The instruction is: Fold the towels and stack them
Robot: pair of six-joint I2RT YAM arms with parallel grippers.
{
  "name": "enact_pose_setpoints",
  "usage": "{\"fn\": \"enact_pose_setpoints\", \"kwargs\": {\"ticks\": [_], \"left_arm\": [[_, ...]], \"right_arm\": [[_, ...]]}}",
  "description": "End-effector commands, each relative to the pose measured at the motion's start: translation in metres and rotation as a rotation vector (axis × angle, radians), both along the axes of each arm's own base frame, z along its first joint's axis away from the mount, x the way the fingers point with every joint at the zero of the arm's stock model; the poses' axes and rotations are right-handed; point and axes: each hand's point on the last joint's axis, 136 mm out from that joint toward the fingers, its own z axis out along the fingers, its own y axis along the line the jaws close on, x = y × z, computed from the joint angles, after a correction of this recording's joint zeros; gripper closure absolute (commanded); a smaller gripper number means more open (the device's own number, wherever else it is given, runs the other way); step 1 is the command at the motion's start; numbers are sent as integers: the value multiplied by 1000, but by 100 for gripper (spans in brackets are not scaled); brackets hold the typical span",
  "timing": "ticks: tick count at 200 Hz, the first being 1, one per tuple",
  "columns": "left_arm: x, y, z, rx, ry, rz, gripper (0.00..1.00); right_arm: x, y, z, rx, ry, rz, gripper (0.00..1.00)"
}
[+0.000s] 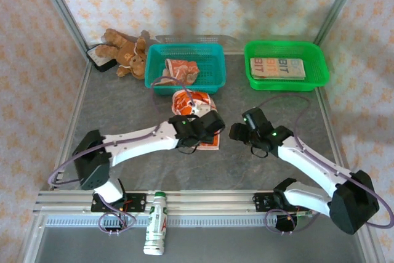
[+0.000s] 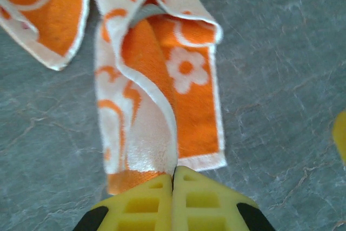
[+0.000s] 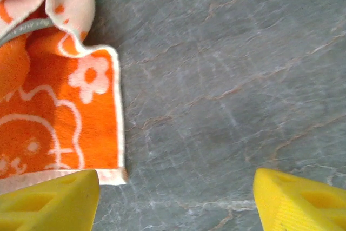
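Currently the left gripper (image 2: 174,176) is clamped on the near edge of the orange towel (image 2: 186,101), which lies on the counter (image 2: 281,106), long axis running away from it. The right gripper (image 3: 175,190), wide open and empty, has the towel's corner on its left.

The left arm (image 1: 135,141) stretches rightward toward the middle. The left gripper (image 2: 173,171) points down, jaws pressed together on a towel (image 2: 162,96) edge. The right arm (image 1: 311,163) angles in leftward. The right gripper (image 3: 177,177) hangs low, jaws spread wide with nothing between them.
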Motion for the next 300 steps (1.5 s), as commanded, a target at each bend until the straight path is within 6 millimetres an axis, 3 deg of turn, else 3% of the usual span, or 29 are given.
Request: {"fn": "enact_pose_setpoints", "kwargs": {"ticks": [1,51,87,99,111,137,191,234,290,300], "left_arm": [[0,51,-10,57,-3,132,100],[-13,117,-55,-18,74,279,100],[-20,137,-85,9,125,291,100],[-20,139,-91,25,144,281,87],[-19,143,-94,54,152,269,62],[-15,153,-95,116,159,246,58],[-17,165,-106,216,200,198,59],[-7,164,-110,199,194,167,64],[-8,155,-123,158,223,146,80],[-9,156,-125,160,227,147,88]], "right_arm": [[7,25,9,33,-28,33,30],[5,63,-9,-25,7,95,37],[1,80,-23,-78,32,109,39],[0,85,-28,-88,45,109,40],[-2,90,-31,-94,52,109,41],[-7,98,-32,-114,45,110,41],[-10,100,-32,-101,43,98,41],[-12,102,-33,-100,43,96,41],[-21,105,-41,-121,50,86,43],[-21,106,-43,-121,54,76,44]]}}
